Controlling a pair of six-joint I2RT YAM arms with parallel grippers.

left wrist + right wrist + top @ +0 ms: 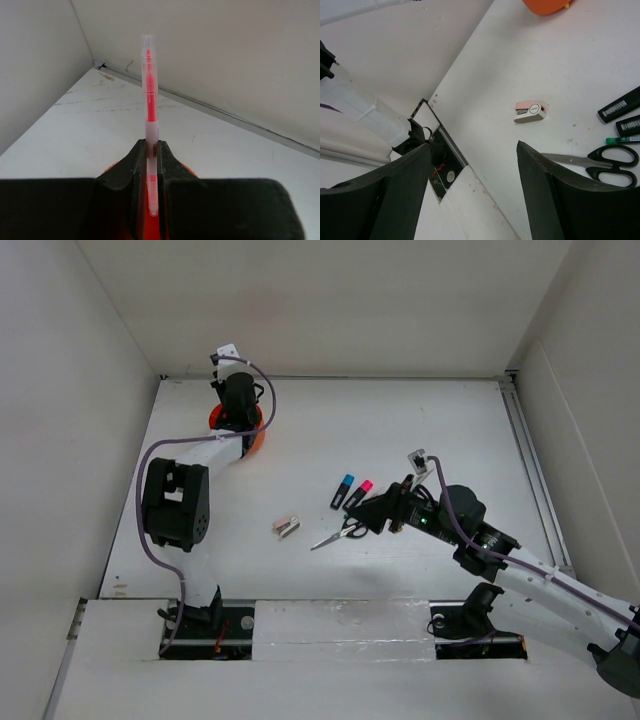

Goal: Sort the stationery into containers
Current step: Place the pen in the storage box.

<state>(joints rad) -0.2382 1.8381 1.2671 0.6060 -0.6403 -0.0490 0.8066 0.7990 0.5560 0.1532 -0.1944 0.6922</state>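
Overhead and right-wrist views: common stapler (530,111)

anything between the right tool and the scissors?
Nothing visible. The open right tool sits above the handle end of the scissors; the stapler and highlighters lie clear of that gap.

Likely a robotics lab, white walls (350,300), white table (400,430), bolted-down left arm (175,505), right arm (540,575)

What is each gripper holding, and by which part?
Left gripper grips the red pen near one end; right gripper is open and holds nothing.
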